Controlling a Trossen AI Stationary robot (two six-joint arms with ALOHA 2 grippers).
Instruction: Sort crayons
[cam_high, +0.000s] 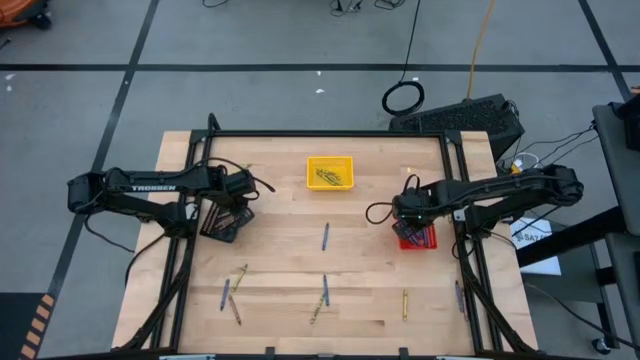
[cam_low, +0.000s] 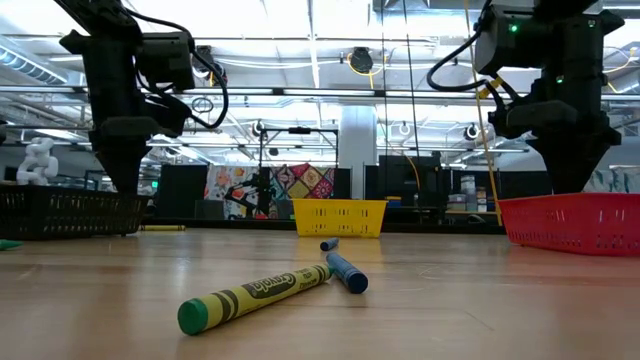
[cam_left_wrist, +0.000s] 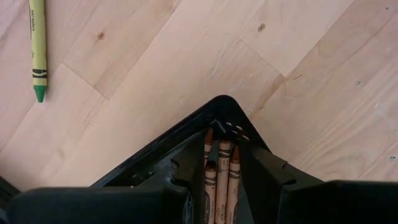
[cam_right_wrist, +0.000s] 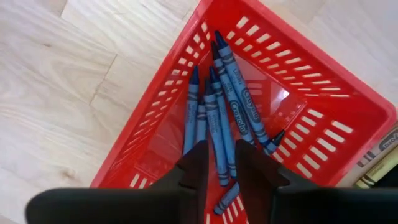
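Note:
My right gripper (cam_right_wrist: 222, 171) hangs open, pointing down over the red tray (cam_right_wrist: 323, 106), where several blue crayons (cam_right_wrist: 230, 106) lie on the floor of the tray; some show through the gap between the fingers. My left gripper (cam_left_wrist: 221, 180) stands open over a corner of the black tray (cam_left_wrist: 224, 109), which holds brown crayons (cam_left_wrist: 219, 171). The yellow tray (cam_high: 330, 172) at the far middle holds olive crayons. Loose crayons lie flat on the table: a blue one (cam_high: 325, 236) in the middle and several (cam_high: 322, 298) toward the near edge.
A yellow-green crayon (cam_low: 255, 295) and a blue one (cam_low: 345, 268) lie close to the low camera. Another yellow-green crayon (cam_left_wrist: 37, 46) lies on the bare wood beside the black tray. A black frame (cam_high: 330, 134) borders the wooden table. Cables and a box (cam_high: 460, 118) sit beyond the far edge.

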